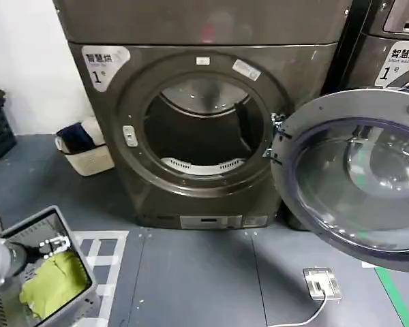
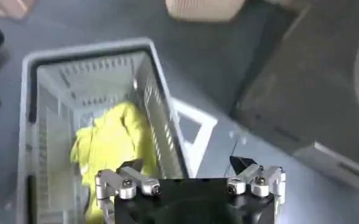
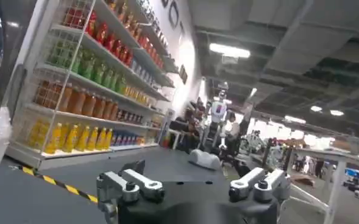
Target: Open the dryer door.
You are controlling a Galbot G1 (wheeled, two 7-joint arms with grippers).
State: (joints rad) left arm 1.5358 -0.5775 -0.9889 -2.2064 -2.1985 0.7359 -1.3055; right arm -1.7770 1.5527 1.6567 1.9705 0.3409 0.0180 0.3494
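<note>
Near left, the left end effector [image 2: 188,173], fingers apart, hangs over a grey basket [image 1: 83,262] holding a yellow-green cloth [image 1: 53,285]. The dryer [image 1: 198,129] stands far centre, its door [image 1: 351,174] swung open rightward. The right end effector [image 3: 191,182], fingers apart, faces store shelves [image 3: 88,91].

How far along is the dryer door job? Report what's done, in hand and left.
Done: the dryer door is swung wide open to the right, and the drum opening is exposed. In hand: nothing. The left gripper hangs open over the laundry basket holding a yellow-green garment; the right gripper is open, pointing into the room. Left: nothing apparent.
</note>
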